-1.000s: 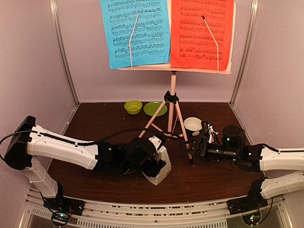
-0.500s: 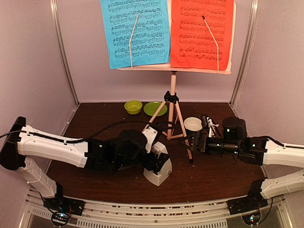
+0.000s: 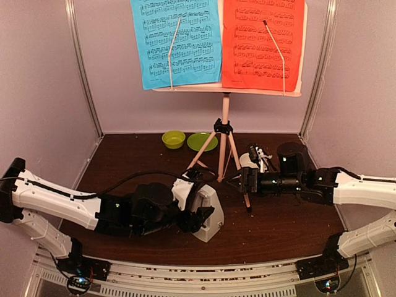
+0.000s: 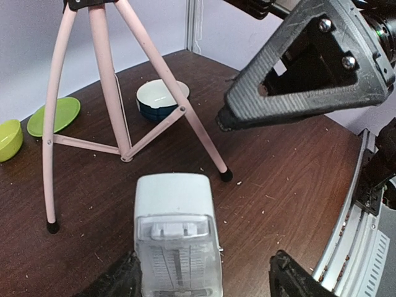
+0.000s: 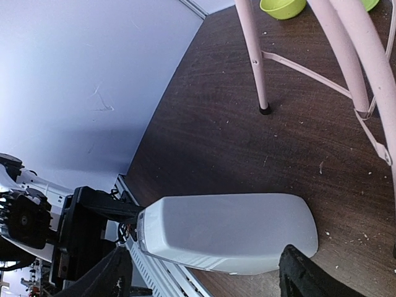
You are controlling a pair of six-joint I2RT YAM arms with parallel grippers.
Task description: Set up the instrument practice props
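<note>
2 arms low over the table [image 3: 136, 161]. What's biggest past the left gripper [image 4: 204, 281]? — Obs.

Music stand [image 3: 225, 111], upright, ahead of and above the fingers. Blue page [image 3: 176, 40] and red page [image 3: 263, 40] sit side by side on its shelf. — Op.

And the metronome [image 4: 176, 235]? — Obs.

Upright on the table, between the left fingers [image 4: 120, 281], just short of the foot of the nearest tripod leg [image 4: 192, 117]. Jaws wide: 1 finger sits at its side, touching or not I can't tell; the other stands off with a clear gap. Nothing gripped. — Op.

Right gripper [image 3: 242, 180]? — Obs.

Spread wide, holding nothing, just beside that same leg. The metronome is out in front of its fingers. — Op.

Step in hand? — Obs.

My read: placing or squaring the metronome. Done well, the fingers close evenly on its lower half so it doesn't tip, then back straight off, away from the foot. The right fingers shouldn't snag the leg. — Op.

Pose? — Obs.

Left arm stretched flat, forearm near the table, wrist aimed at the stand. Right arm reaches in level, wrist apparently rolled on its side. — Op.
</note>
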